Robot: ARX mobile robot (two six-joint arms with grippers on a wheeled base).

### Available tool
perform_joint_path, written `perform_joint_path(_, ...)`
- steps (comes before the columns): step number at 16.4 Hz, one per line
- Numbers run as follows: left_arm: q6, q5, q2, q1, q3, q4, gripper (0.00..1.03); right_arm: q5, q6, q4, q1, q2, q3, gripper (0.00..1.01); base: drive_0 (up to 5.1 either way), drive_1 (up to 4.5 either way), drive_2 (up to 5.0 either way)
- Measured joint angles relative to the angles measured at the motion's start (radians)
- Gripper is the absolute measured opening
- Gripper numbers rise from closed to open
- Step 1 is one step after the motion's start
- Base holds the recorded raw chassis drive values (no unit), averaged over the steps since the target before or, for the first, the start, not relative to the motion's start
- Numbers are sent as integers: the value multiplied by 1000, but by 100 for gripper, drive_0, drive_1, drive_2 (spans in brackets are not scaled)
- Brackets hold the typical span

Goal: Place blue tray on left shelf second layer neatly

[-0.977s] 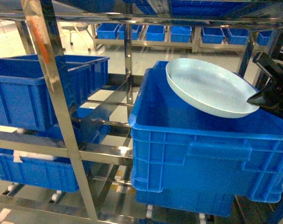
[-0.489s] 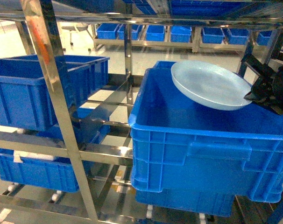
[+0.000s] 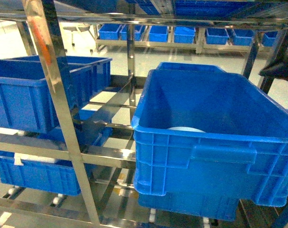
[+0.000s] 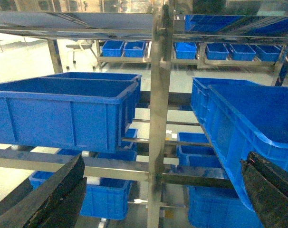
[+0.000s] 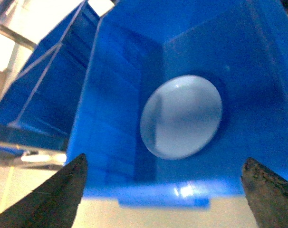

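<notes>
Steel shelf (image 3: 63, 118) rails carry blue crates across the frame. Nearest, at 5 o'clock, the large blue crate (image 3: 206, 156) holds the blue tray (image 5: 181, 116), lying flat on its floor. Right end effector (image 5: 163, 190) hovers above, spread wide, empty. Left end effector (image 4: 158, 194) likewise released, facing the shelf post.

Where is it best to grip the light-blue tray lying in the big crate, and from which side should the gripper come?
Probably the raised rim of the blue tray, coming from above through the open top of the crate. It lies flat on the crate floor, walls all around, so only the thin edge offers hold. The right gripper hangs over it, fingers apart.
</notes>
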Motion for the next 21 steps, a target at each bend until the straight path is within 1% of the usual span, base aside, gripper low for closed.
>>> perform_joint_path(1,0,0,0,0,0,0,98,-22,-70,-46,-31,-153,-138,100,0,0,0)
perform_joint_path(2,0,0,0,0,0,0,98,-32,-167,-128,-83,-313,-259,97,0,0,0)
perform_joint_path(3,0,0,0,0,0,0,98,-6,-277,-180,-153,-463,-351,98,0,0,0)
perform_joint_path(4,0,0,0,0,0,0,98,23,-359,-179,-195,-558,-381,98,0,0,0)
perform_joint_path(5,0,0,0,0,0,0,98,55,-438,22,-176,-563,-414,94,0,0,0)
perform_joint_path(6,0,0,0,0,0,1,98,130,-529,286,-151,-557,-513,81,0,0,0)
perform_joint_path(8,0,-3,0,2,0,-1,98,154,-592,431,-140,-584,-624,68,0,0,0)
perform_joint_path(9,0,0,0,1,0,-1,98,179,-629,521,-134,-652,-662,50,0,0,0)
perform_joint_path(10,0,0,0,1,0,0,98,240,-636,509,-77,-707,-668,37,0,0,0)
perform_joint_path(11,0,1,0,1,0,0,98,245,-644,487,-50,-740,-690,26,0,0,0)
perform_joint_path(12,0,-1,0,1,0,0,98,243,-648,465,-45,-757,-708,17,0,0,0)
perform_joint_path(13,0,0,0,1,0,0,98,254,-651,442,-47,-787,-727,6,0,0,0)
perform_joint_path(14,0,0,0,1,0,0,98,254,-654,426,-48,-821,-738,2,0,0,0)
perform_joint_path(17,0,0,0,1,0,0,98,254,-655,364,-48,-918,-761,2,0,0,0)
perform_joint_path(18,0,0,0,1,0,0,98,254,-655,363,-48,-938,-773,2,0,0,0)
perform_joint_path(19,0,0,0,1,0,0,98,254,-655,406,-48,-937,-797,2,0,0,0)
perform_joint_path(20,0,0,0,1,0,1,98,256,-656,343,-48,-966,-805,2,0,0,0)
perform_joint_path(21,0,0,0,1,0,1,98,255,-656,312,-48,-1021,-805,2,0,0,0)
